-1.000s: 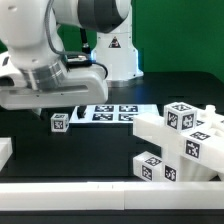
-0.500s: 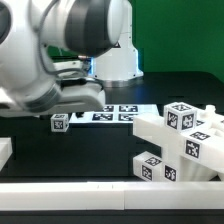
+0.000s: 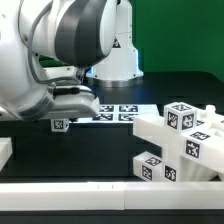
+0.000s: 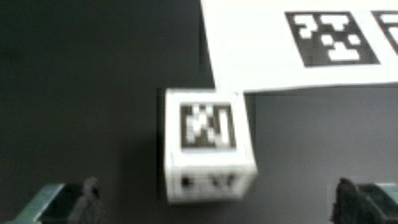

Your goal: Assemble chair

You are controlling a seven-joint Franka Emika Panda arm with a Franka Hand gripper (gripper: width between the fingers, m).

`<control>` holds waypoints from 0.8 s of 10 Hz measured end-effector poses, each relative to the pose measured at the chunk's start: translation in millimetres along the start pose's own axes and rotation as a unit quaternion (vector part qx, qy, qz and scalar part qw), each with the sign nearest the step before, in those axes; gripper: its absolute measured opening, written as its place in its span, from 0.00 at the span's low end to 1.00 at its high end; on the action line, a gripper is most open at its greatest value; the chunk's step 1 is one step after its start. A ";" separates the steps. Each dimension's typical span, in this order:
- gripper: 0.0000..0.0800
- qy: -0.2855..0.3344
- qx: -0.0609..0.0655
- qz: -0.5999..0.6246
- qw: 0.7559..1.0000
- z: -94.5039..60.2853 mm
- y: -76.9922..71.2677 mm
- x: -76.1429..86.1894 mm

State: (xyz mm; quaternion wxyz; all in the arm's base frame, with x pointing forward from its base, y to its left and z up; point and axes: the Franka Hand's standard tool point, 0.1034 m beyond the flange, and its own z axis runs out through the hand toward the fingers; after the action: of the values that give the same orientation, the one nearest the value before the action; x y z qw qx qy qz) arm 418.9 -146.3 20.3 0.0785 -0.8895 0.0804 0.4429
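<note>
2 fingertips (image 4: 64, 200) are flanking a small tagged block (image 4: 208, 140) on the black table (image 4: 80, 90); I'm seeing the gripper (image 4: 217, 200) spread wide, gripping nothing. Block is sitting just beside the marker board (image 4: 302, 45).

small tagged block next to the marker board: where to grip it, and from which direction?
Grip the small tagged block across its two side faces, coming straight down from above. It stands alone on the dark table, just off the marker board, so both sides look free. In the wrist view the open gripper has a finger beyond each side.
</note>
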 end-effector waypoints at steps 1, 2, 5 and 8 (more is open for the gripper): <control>0.81 -0.019 0.005 0.014 1.000 9.6 1.4 -2.4; 0.81 -0.031 0.007 0.021 0.999 13.9 0.9 -6.0; 0.81 -0.029 0.006 0.021 0.999 13.0 1.8 -5.1; 0.49 -0.029 0.006 0.021 0.999 13.0 2.0 -5.3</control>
State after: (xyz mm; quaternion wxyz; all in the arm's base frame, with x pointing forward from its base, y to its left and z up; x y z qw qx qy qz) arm 405.3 -145.0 16.7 0.0772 -0.8740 0.0995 0.4693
